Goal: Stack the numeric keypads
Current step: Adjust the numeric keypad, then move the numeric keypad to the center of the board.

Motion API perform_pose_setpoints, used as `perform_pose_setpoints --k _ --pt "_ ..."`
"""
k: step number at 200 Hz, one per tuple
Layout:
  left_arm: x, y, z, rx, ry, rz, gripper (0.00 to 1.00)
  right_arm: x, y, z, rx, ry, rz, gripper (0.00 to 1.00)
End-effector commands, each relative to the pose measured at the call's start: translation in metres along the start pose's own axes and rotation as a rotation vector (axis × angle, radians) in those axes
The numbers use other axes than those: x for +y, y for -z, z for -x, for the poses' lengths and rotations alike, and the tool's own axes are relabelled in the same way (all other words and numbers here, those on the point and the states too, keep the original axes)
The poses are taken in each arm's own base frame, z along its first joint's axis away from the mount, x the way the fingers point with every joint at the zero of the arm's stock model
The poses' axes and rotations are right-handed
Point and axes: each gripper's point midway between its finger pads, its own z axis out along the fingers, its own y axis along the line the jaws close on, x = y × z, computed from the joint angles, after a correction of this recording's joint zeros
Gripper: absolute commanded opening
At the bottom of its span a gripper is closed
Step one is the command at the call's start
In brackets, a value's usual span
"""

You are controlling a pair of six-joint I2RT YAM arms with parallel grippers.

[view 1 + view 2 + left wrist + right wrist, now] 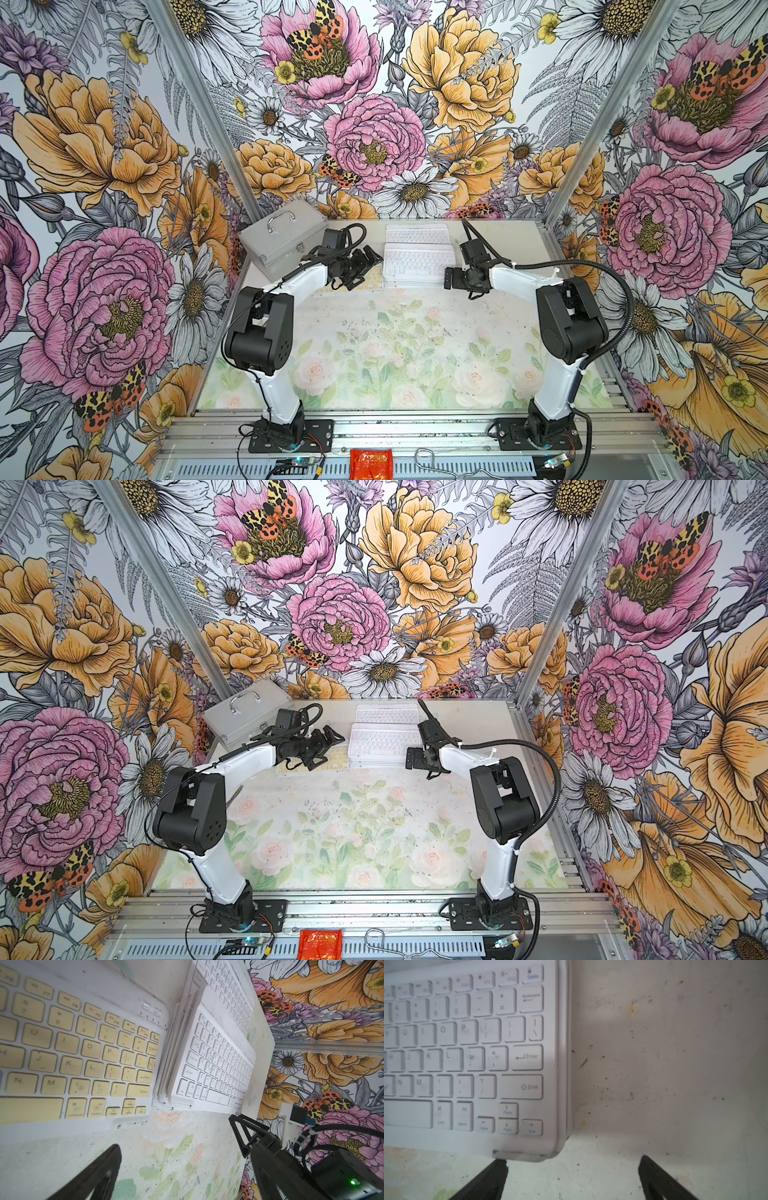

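A stack of white-keyed numeric keypads (417,266) (382,744) lies at the back middle of the table, with one more white keypad (417,233) flat behind it. A yellow-keyed keypad (83,1053) lies flat against the stack's left side, partly hidden under my left arm in both top views. My left gripper (368,270) (187,1167) hovers open just above the yellow keypad's right end, holding nothing. My right gripper (449,278) (573,1176) stands open at the stack's front right corner (550,1147), one finger (492,1176) just before the keypad edge, with nothing between its fingers.
A silver metal case (282,237) with a handle leans at the back left corner behind my left arm. Floral walls and aluminium posts (582,137) close in three sides. A red packet (371,463) lies on the front rail. The floral table mat (395,353) spreads between the arms.
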Motion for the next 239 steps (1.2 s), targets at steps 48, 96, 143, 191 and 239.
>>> perform_pose_setpoints --k 48,96,143,191,239 --pt "0.018 -0.016 0.084 -0.147 -0.131 0.273 0.99 0.031 0.04 -0.007 -0.047 0.007 0.133 1.0" --pt "0.031 -0.059 0.131 -0.167 -0.204 0.345 0.99 0.037 0.061 -0.009 -0.081 -0.005 0.182 1.0" --pt "0.062 -0.076 0.142 -0.14 -0.201 0.412 0.99 0.039 0.07 -0.008 -0.105 0.004 0.199 1.0" --pt "0.084 -0.076 0.114 -0.071 -0.169 0.446 0.99 0.044 0.068 -0.006 -0.111 -0.005 0.23 1.0" --pt "0.087 -0.065 0.08 -0.035 -0.14 0.434 0.99 0.045 0.072 -0.007 -0.114 -0.013 0.24 1.0"
